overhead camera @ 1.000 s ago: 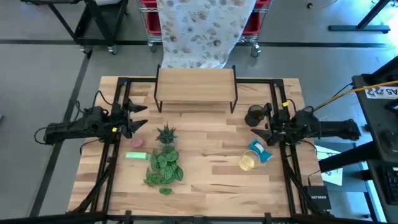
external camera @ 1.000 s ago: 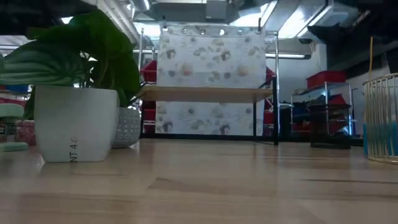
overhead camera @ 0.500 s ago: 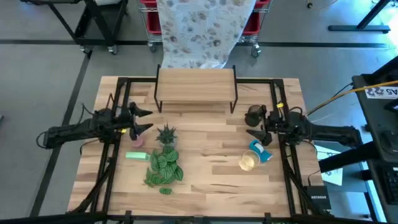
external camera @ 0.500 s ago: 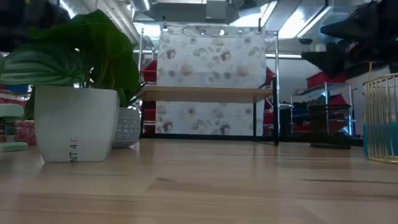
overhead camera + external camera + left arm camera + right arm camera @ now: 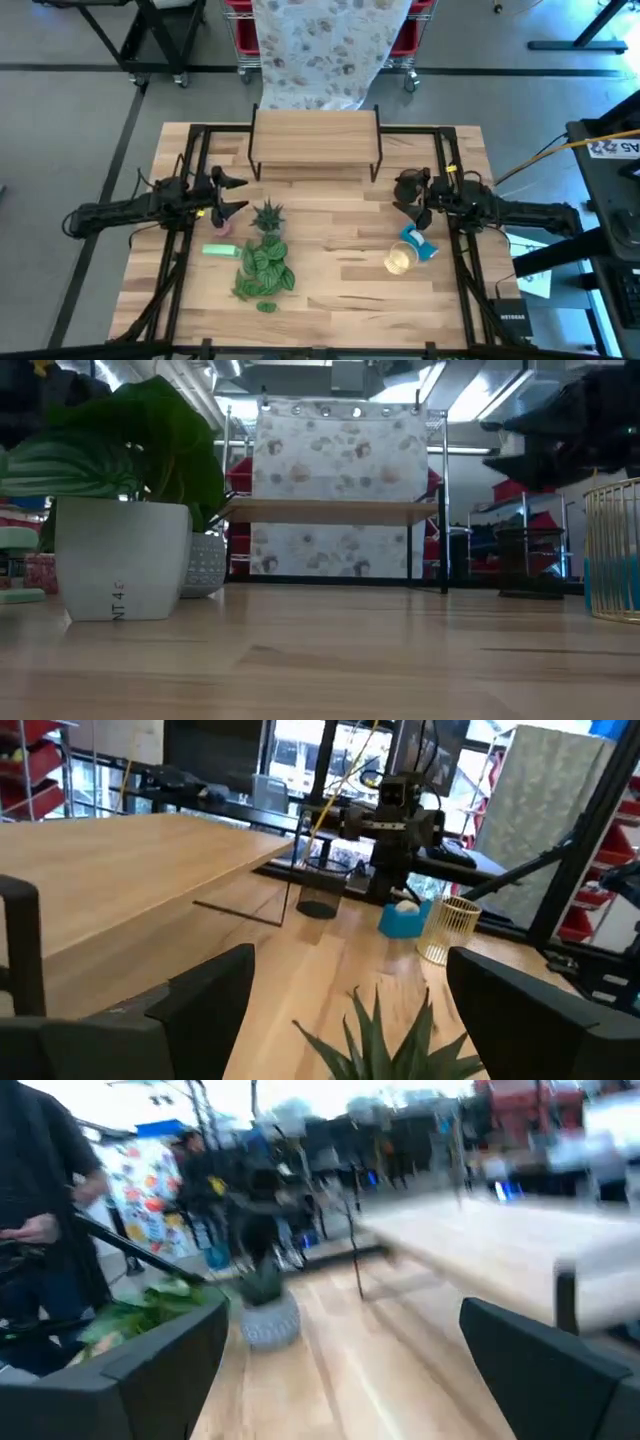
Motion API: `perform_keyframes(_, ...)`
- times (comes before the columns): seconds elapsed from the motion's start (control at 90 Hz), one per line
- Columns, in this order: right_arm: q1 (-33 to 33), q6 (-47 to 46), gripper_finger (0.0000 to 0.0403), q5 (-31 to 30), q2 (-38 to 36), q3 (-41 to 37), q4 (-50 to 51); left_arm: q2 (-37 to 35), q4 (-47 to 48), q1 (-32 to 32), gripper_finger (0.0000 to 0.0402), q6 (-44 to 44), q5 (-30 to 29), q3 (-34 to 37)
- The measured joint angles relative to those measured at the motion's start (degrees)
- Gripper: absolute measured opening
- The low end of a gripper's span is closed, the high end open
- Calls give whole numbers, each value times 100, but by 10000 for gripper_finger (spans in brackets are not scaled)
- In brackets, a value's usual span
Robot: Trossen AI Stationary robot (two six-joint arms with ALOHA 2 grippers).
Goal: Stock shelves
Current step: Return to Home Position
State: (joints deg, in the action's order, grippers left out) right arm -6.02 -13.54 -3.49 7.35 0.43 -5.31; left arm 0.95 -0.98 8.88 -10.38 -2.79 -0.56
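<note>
The shelves, a light wood plank on thin black legs, stand at the table's far middle and show in the low view. My left gripper hangs open just left of a spiky plant in a grey pot. My right gripper hangs open at the table's right, over a black mesh cup. A blue object and a gold wire cup sit nearer the front. A leafy plant in a white pot stands front left.
A pink item and a green item lie left of the plants. Black rails frame the tabletop. A patterned cloth hangs behind the shelves. A person stands beyond the table. Bare wood lies at the table's middle.
Both grippers have moved inward toward the table's middle: the left toward the right edge, up to the spiky plant, the right toward the left edge, over the black mesh cup. The right arm has come into the low view's upper right.
</note>
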Motion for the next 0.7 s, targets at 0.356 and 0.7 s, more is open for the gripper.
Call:
perform_keyframes(0.356, 0, 29, 385, 111, 55, 3, 434, -7, 7, 0, 314, -32, 7, 0)
perform_keyframes(0.7, 0, 31, 385, 116, 56, 4, 442, -7, 14, -1, 314, -32, 7, 0)
